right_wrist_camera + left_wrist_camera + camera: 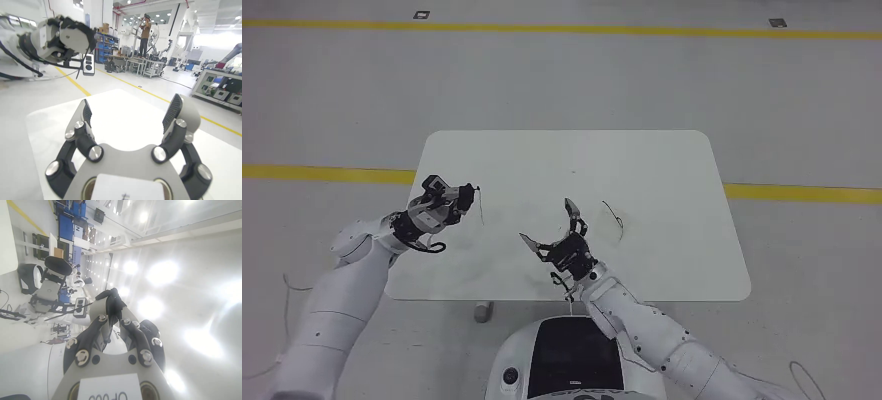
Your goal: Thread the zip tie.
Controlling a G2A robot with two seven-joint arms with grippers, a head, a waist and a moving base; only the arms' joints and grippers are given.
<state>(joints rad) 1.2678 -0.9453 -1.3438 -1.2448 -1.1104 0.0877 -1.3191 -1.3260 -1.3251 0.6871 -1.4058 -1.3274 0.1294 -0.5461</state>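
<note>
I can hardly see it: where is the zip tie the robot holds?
The zip tie is pinched in the left claw above the table's left side, its tail hanging down.

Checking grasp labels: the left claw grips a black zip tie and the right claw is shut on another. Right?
Not quite. The right claw is open and empty, as the right wrist view shows; the left claw does grip a black zip tie.

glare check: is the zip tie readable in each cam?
Left wrist view: ceiling lights bloom white behind the left gripper, yet the zip tie it grips reads dark. Right wrist view: the table is washed out past the open right gripper. Top view: even light; a thin dark strand on the table shows plainly.
</note>
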